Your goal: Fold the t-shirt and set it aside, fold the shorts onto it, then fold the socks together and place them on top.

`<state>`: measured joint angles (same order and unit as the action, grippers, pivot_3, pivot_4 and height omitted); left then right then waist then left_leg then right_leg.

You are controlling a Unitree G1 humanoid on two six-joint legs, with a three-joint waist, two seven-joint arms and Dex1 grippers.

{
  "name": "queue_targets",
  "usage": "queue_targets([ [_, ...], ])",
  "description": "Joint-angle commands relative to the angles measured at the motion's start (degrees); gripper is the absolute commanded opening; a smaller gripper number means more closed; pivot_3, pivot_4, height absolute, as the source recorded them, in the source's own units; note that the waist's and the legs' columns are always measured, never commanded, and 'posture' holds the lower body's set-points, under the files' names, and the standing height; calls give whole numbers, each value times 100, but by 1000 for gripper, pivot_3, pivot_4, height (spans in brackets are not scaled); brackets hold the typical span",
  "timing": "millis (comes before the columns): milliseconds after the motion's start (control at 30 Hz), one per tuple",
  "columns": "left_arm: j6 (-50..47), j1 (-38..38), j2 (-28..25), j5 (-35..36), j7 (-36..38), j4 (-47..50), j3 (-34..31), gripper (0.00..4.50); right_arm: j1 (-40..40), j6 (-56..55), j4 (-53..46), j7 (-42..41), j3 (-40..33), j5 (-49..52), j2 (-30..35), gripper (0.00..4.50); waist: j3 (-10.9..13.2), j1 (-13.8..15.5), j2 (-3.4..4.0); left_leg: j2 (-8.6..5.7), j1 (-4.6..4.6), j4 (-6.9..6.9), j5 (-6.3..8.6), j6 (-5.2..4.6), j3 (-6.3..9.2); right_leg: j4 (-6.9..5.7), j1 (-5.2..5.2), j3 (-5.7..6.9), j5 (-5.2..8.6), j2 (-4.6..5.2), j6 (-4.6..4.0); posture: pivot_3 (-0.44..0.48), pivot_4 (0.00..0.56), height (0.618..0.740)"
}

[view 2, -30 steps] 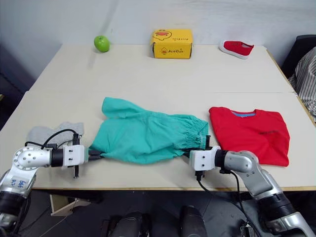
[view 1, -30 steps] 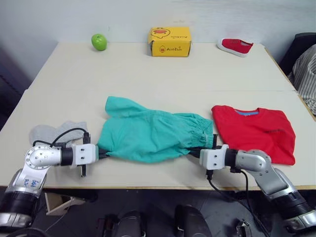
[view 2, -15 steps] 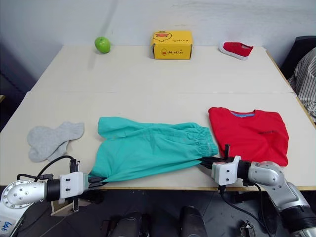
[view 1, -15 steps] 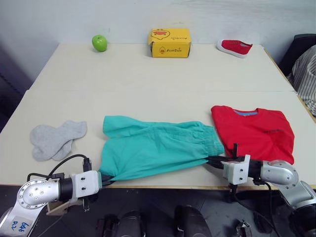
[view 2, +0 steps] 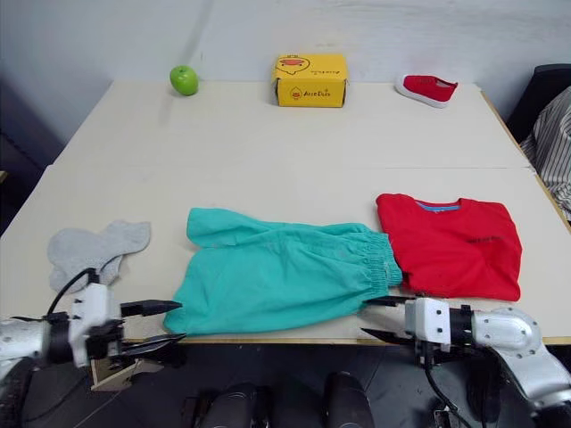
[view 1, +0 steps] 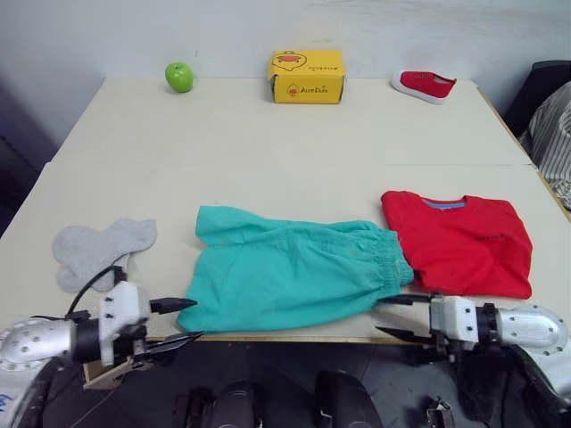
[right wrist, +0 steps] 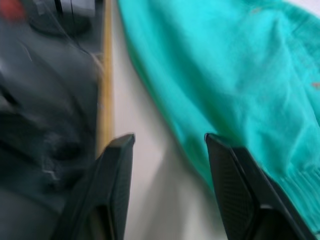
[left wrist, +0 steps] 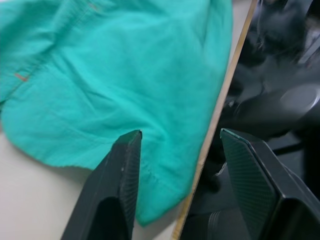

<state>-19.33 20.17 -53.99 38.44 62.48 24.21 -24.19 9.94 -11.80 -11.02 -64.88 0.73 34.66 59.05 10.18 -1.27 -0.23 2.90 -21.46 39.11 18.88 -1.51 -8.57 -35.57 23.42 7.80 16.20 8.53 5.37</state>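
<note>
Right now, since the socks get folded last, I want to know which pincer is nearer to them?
Left. The left pincer sits just in front of the socks; the right pincer is beyond the shorts, below the t-shirt.

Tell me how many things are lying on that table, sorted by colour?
Red: 2, the t-shirt and the small shoe
Teal: 1, the shorts
Grey: 1 pair, the socks
Green: 1, the apple
Yellow: 1, the box
Total: 6 things, counting the pair of socks as one.
</note>
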Motion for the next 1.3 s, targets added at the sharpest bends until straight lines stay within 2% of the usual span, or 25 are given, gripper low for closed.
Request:
queue_targets([
  [33, -577, -626, -108, 690, 67, -61, -153, 1990, -66, 1319, -880, 359, -597, 1216, 30, 1574, 1, 14, -3, 0, 5, 1, 4, -6, -1, -1, 1, -3, 0, -4, 0, 0, 150, 740],
  [100, -737, -1340, 89, 657, -253, -148, 269, 1356, -360, 1642, -1099, 785, -500, 1166, -296, 910, -1, 49, -7, 0, 10, 0, 9, -13, 0, -2, -5, -7, -1, -2, -1, 0, 150, 740],
  [167, -560, -2002, 363, 176, -346, -306, 945, 666, -673, 1810, -1242, 1233, -201, 786, -787, 140, -4, 100, -5, 2, 11, 0, 18, 8, 0, -1, -4, -11, -2, -5, -3, 0, 150, 740],
  [233, -314, -2516, 647, -370, -326, -543, 1643, 37, -871, 1829, -1291, 1783, 148, 123, -1366, 0, -4, 124, -6, -1, 8, -5, -4, 35, -4, -4, 4, -11, 0, -21, -6, 0, 150, 740],
  [333, 11, -3217, 1344, -1029, -559, -1066, 2496, 37, -932, 1484, -1183, 2702, 708, -1231, -2269, 0, -4, 159, -6, -6, -7, -14, -5, 41, -18, -3, 24, -3, 2, -41, -8, 0, 150, 740],
  [400, 411, -3522, 1914, -1630, -1035, -1619, 2858, 37, -859, 1218, -1023, 3271, 1002, -2043, -2820, 0, -5, 176, -7, -12, -12, -6, -6, 37, -33, -5, 29, 8, 1, -48, -3, 0, 150, 740],
  [467, 732, -3661, 2190, -2106, -1235, -2011, 3103, 37, -840, 1098, -876, 3755, 1070, -2543, -3242, 0, -9, 142, -16, -19, -13, -5, -5, 30, -46, -5, 27, 1, -7, -55, 12, 0, 150, 740],
  [533, 970, -3817, 2424, -2512, -1591, -2397, 3215, 37, -869, 989, -710, 4112, 1084, -3011, -3494, 0, -8, 84, -17, -15, -12, -4, -1, 20, -62, -2, 29, -13, -11, -55, 20, 0, 150, 740],
  [600, 927, -4025, 2764, -3072, -2621, -2991, 3158, 37, -857, 858, -348, 4453, 853, -3400, -3497, 0, -7, 98, -21, -8, -8, -1, -1, 14, -69, 1, 29, -19, -14, -53, 25, 0, 150, 740],
  [667, 562, -4063, 2841, -3441, -3095, -3257, 3198, 37, -846, 875, -88, 4685, 456, -3440, -3461, 0, -9, 105, -24, -8, -2, 0, -2, 9, -67, 7, 29, -23, -14, -48, 24, 0, 150, 740],
  [933, 594, -3745, 2938, -3475, -3171, -3413, 3229, 37, -960, 974, 783, 4461, -713, -2652, -3381, 0, -39, 104, -19, -6, 35, -2, 2, 1, -65, -4, 3, -23, -12, -34, 22, 0, 150, 740],
  [1067, 1465, -3758, 3260, -2554, -2484, -3142, 2762, 37, -1176, 1171, 368, 4267, -1080, -1613, -3836, 0, -41, 77, -6, -2, 31, -6, 3, 4, -66, -10, 12, -22, -8, -18, 15, 0, 150, 740],
  [1200, 1277, -3994, 3241, -1898, -1908, -2824, 2444, 37, -1286, 1430, -550, 3865, -461, -1269, -4104, 0, -34, 85, 0, -3, 12, -7, 2, 6, -65, -15, 29, -20, -7, -24, 12, 0, 150, 740],
  [1300, 1285, -4275, 3067, -2173, -1817, -3157, 2548, 37, -1439, 1606, -710, 4019, 273, -1825, -4319, 0, -34, 87, -1, -5, 13, -6, 2, 5, -65, -15, 28, -10, -7, -28, 12, 0, 150, 740],
])
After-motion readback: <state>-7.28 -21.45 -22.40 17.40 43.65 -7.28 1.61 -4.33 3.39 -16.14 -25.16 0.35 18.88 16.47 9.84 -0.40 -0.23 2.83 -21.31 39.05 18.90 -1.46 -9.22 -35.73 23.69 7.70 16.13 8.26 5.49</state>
